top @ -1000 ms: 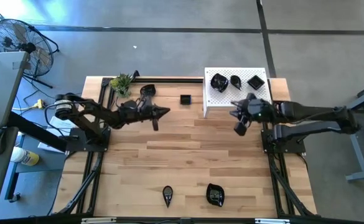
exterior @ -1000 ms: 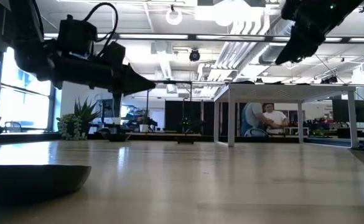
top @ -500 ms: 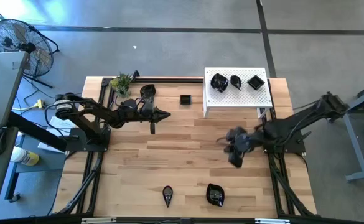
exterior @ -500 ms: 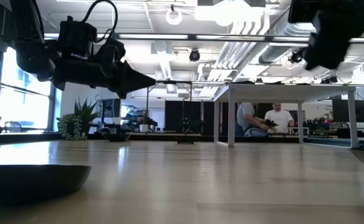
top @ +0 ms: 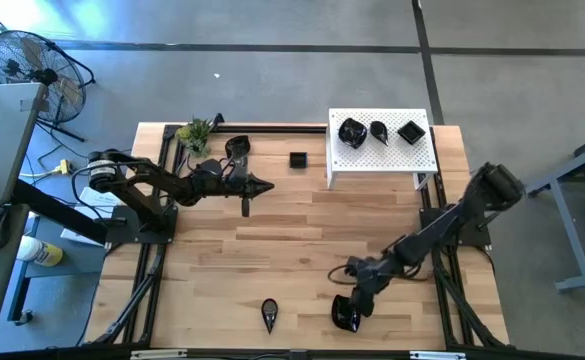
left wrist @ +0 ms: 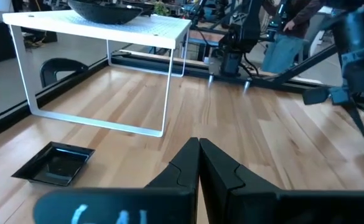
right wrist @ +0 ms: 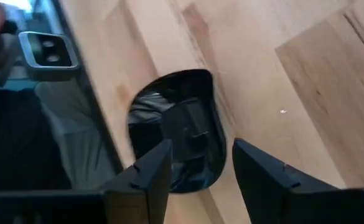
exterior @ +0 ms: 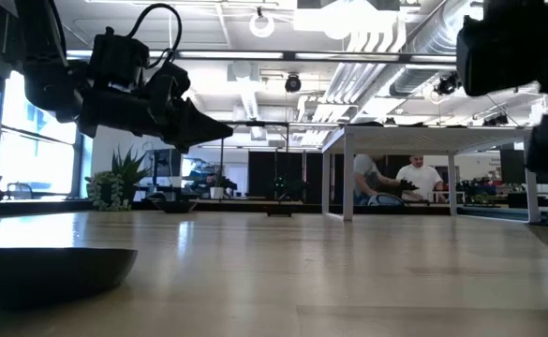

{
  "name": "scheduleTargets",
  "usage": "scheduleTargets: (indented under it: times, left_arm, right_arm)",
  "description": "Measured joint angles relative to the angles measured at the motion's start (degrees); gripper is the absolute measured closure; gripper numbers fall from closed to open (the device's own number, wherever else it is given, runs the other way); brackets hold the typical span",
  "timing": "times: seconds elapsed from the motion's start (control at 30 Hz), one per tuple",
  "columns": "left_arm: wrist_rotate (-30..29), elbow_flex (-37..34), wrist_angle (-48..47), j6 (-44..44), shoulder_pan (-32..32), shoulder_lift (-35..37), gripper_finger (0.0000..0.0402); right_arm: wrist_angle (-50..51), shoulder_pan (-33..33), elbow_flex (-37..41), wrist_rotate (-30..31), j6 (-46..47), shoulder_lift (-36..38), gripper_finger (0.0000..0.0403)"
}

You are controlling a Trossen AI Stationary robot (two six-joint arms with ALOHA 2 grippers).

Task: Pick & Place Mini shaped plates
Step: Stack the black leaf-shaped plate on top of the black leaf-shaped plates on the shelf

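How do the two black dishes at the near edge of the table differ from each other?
The left dish is narrow and teardrop-shaped, coming to a point; the right dish is broader and rounded. The left dish lies alone with nothing near it, while the right gripper hovers just over the right dish with its fingers apart, lined up on it in the right wrist view. Both are small, glossy black and rest on the wooden table.

Glossy black mini plates: three on the white platform [top: 382, 160], four [top: 346, 313] scattered flat on the worktop [top: 292, 240].
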State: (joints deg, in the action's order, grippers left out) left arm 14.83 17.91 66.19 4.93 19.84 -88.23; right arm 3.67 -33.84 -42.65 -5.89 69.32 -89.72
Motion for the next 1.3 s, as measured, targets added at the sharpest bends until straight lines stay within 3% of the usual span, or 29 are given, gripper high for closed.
scheduleTargets:
  times: [0.4,0.7,0.8,1.0,1.2,1.3]
  left_arm:
    - [0.81,0.0,-0.36,0.4,-0.11,0.0,0.0396]
    - [0.72,0.0,-0.33,0.88,-0.11,-0.02,0.0396]
    - [0.7,0.0,-0.33,0.9,-0.11,-0.02,0.0396]
    - [0.67,0.0,-0.3,0.92,-0.11,-0.02,0.0396]
    - [0.72,0.0,-0.3,1.36,-0.11,-0.02,0.0396]
    - [1.03,0.0,-0.27,1.36,-0.11,-0.02,0.0396]
  right_arm:
    - [-1.37,-2.58,0.0,4.38,1.71,-5.22,0.0291]
    - [-1.8,-2.59,0.0,5.3,1.39,-5.22,0.039]
    - [-1.83,-2.49,0.0,5.87,1.92,-4.88,0.0395]
    - [-0.51,-0.2,0.0,7.36,1.31,1.57,0.0401]
    - [12.46,5.46,0.0,8.56,-0.6,11.03,0.0402]
    - [13.88,7.07,0.0,6.76,-1.1,12.53,0.0391]
